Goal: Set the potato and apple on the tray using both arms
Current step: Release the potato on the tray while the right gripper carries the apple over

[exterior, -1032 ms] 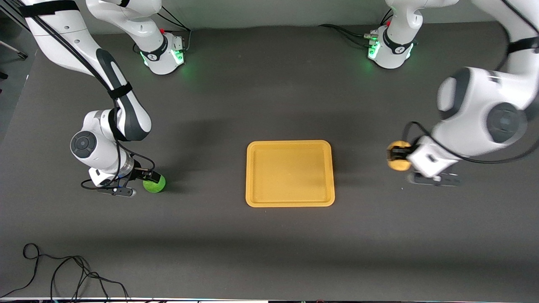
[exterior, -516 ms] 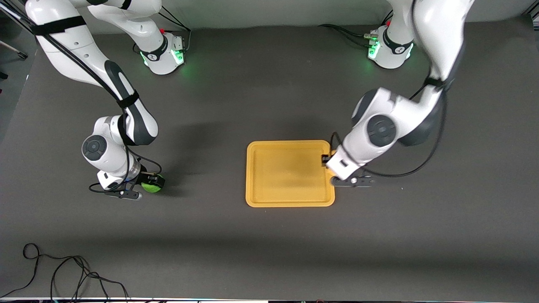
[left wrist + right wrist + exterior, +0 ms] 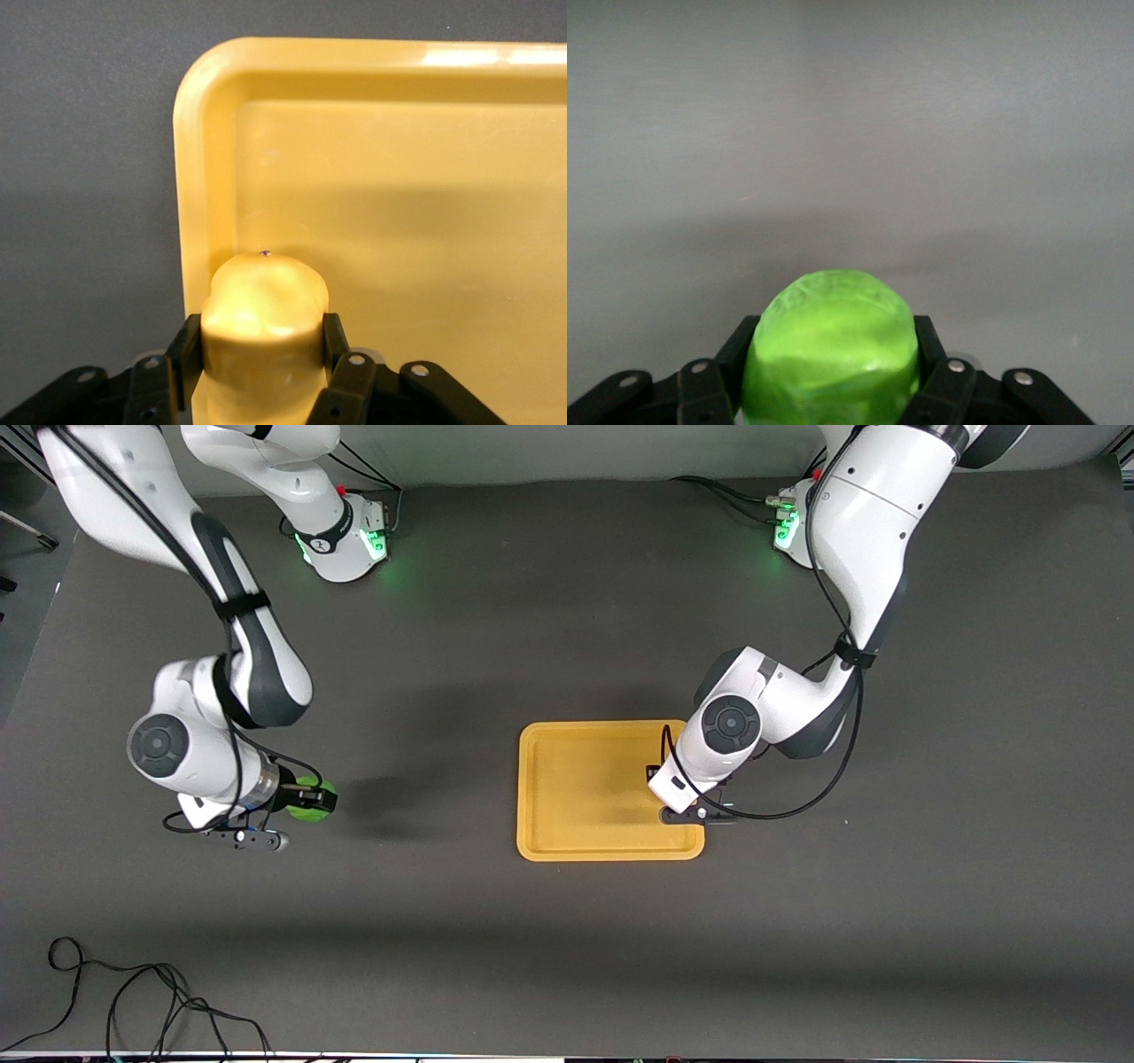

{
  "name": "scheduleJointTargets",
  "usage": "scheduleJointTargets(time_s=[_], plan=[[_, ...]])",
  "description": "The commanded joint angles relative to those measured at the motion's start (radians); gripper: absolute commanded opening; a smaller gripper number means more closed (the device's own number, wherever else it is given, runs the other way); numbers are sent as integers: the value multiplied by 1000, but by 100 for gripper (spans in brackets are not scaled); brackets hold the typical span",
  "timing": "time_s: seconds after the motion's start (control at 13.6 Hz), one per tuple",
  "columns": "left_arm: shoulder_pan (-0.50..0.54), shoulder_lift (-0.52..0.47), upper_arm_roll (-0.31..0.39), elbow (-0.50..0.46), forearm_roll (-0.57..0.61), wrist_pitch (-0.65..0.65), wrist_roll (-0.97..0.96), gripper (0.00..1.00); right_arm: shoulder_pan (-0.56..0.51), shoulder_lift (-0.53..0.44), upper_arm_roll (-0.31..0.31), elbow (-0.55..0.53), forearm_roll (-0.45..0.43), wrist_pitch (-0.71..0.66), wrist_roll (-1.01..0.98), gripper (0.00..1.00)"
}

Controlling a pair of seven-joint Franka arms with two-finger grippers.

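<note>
My left gripper [image 3: 656,773] is shut on the yellow-tan potato [image 3: 263,305] and holds it low over the orange-yellow tray [image 3: 585,788], just inside the rim at the left arm's end. In the front view the wrist hides the potato. The left wrist view shows the tray's rim and rounded corner [image 3: 199,97] beside the potato. My right gripper [image 3: 312,800] is shut on the green apple [image 3: 306,804] and holds it well above the dark table, toward the right arm's end and well apart from the tray. The right wrist view shows the apple [image 3: 830,341] between the black fingers [image 3: 935,350].
A loose black cable [image 3: 133,992] lies on the table near the front camera at the right arm's end. The two green-lit arm bases [image 3: 341,536] [image 3: 797,536] stand farthest from the front camera. The tray holds nothing else.
My left arm has swung from its end of the table to over the tray, carrying the potato. My right arm has risen a little with the apple in its grip.
</note>
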Motion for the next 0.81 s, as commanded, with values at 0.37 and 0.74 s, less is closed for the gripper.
scheduleJointTargets(time_s=[0.37,0.74], plan=[[-21,-5,14,18,34,-10,-69,100,34,234,366,359,-137,-61,648,24],[103,-220,9,15,8,-227,77,100,101,518,512,500,-435,136,982,24]])
